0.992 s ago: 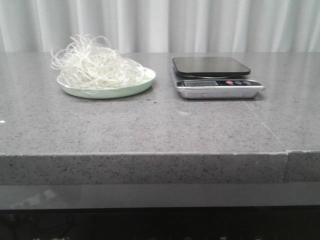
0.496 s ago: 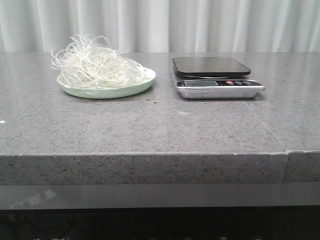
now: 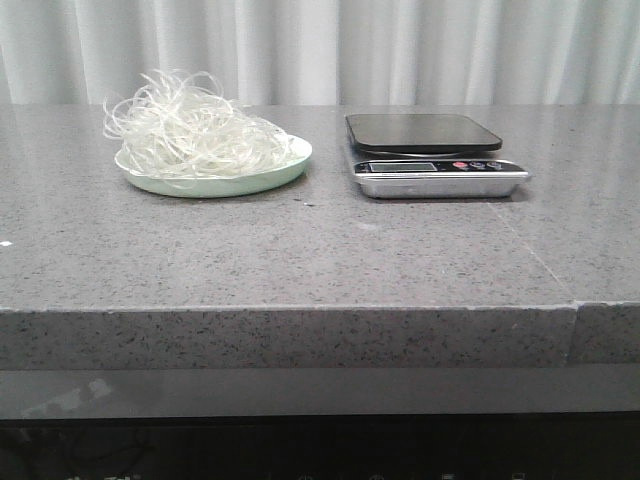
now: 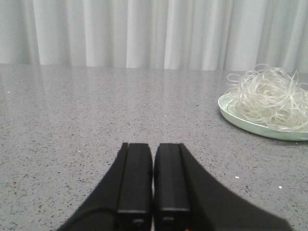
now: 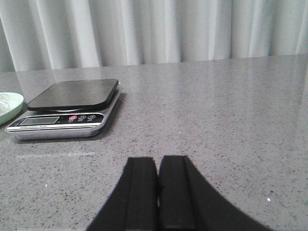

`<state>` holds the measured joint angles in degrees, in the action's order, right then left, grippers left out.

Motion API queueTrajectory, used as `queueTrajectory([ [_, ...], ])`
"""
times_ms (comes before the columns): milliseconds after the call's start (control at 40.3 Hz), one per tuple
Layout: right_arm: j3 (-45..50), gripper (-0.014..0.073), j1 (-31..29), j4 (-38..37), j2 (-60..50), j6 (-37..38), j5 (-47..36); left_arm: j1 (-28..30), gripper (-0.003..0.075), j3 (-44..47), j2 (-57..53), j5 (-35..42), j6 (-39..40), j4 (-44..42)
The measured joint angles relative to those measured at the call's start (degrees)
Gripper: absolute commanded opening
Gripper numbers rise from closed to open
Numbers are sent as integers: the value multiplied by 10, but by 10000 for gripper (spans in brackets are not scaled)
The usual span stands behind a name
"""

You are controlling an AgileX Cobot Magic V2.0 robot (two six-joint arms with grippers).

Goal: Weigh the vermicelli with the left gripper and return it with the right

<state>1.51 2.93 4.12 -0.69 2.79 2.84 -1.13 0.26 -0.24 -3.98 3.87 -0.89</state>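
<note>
Grey speckled stone desk [image 3: 300, 250] seen from the front, with white pleated curtains [image 3: 320, 50] behind. The vermicelli [image 3: 190, 130], a fluffy clump of thin whitish strands with loose loops, is heaped on a pale green plate [image 3: 285, 170] at the rear left of the desk; the clump covers most of the plate and some loops overhang its left rim. Well apart to the right stands a kitchen scale [image 3: 435, 160] with a dark, bare weighing platform [image 3: 420, 130] and a silver front panel carrying a small display and buttons; the display reading is too small to make out. Bare desk lies between plate and scale. A seam in the desk surface [image 3: 530, 250] runs diagonally toward the front right corner. Neither arm appears in the front view. In the left wrist view, the left pincer [image 4: 153, 163] is clenched, its two black fingers pressed together with nothing between them, low over bare desk; the plate and vermicelli lie well ahead and to one side, the plate cut off by the frame edge. In the right wrist view, the right pincer [image 5: 158, 178] is likewise clenched and empty, with the scale ahead and to one side and only a sliver of the plate's rim visible at the frame edge.
</note>
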Motion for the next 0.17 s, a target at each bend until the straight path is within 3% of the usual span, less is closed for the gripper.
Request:
queueTrajectory([
  [174, 0, 164, 0, 0, 0, 0, 0, 0, 155, 0, 0, 0, 0, 0],
])
